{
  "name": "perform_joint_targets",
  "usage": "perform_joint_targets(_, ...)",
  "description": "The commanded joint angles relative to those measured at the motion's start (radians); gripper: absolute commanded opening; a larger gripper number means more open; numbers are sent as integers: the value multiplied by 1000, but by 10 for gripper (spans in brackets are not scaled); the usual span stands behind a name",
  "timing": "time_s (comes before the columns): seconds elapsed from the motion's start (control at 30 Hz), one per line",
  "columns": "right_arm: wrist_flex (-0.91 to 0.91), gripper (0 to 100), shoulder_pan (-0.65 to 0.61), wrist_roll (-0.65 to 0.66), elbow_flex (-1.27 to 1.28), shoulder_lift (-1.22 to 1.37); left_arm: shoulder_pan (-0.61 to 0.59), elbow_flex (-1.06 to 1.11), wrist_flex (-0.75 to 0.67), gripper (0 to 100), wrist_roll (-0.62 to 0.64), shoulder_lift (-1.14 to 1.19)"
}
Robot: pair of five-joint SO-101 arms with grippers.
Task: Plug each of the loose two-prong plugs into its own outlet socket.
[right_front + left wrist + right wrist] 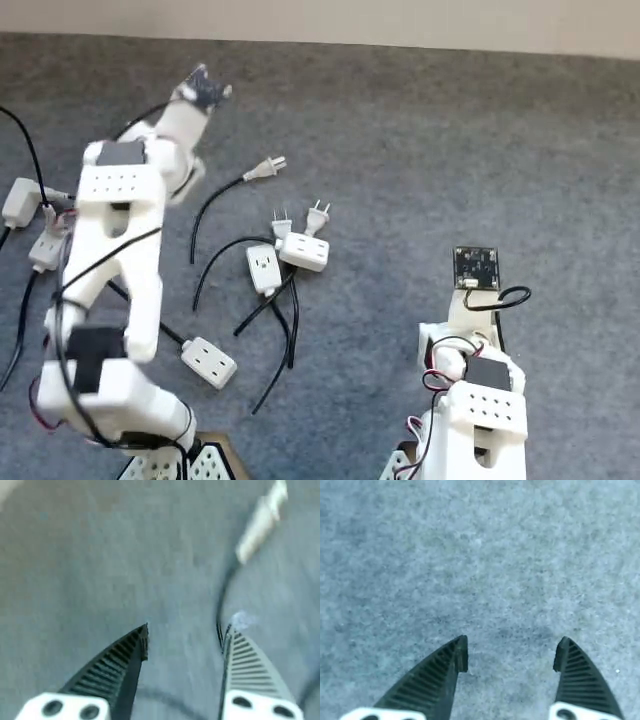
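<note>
High view: loose plug point(265, 168) lies toward far edge of table point(450, 130), cord point(210, 205) trailing toward middle. Empty left gripper point(186, 630), jaws spread, near it; right gripper point(513, 640) likewise, toward front-right corner. Plug likely light, rigid; cord floppy. Pinch moulded body, prongs free.

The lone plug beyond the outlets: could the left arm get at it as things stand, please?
Probably yes: the open left gripper hangs close by the plug, with only bare carpet between.

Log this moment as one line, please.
left end effector: open, loose plug ahead | right end effector: open, over carpet | stage: plug not grasped
</note>
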Motion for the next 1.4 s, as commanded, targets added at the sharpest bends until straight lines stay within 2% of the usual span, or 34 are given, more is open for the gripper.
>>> perform_joint_targets(0.0,-16,274,-8,2,-8,-13,71,-150,-183,252,25,205)
perform_joint_targets(0.13,-18,274,-8,2,-8,-13,114,-291,-267,252,28,418)
perform_joint_targets(0.3,-19,274,-8,2,-8,-13,173,-507,-253,252,28,595)
perform_joint_targets(0.43,-19,274,-8,2,-8,-13,197,-633,-178,252,28,702)
perform_joint_targets(0.63,-19,274,-8,2,-8,-13,193,-788,-32,191,28,779)
perform_joint_targets(0.7,-19,274,-8,2,-8,-13,188,-851,32,198,32,777)
perform_joint_targets(0.83,-19,274,-8,2,-8,-13,189,-1059,252,231,141,783)
perform_joint_targets(0.93,-19,274,-12,2,-8,-13,209,-1181,414,247,155,788)
perform_joint_targets(1.0,-19,274,-39,2,-8,-13,225,-1196,474,246,153,788)
perform_joint_targets(1.1,-19,274,-56,2,-8,-13,237,-1175,491,246,152,789)
perform_joint_targets(1.37,-19,274,-56,2,-8,-13,246,-1090,385,245,149,926)
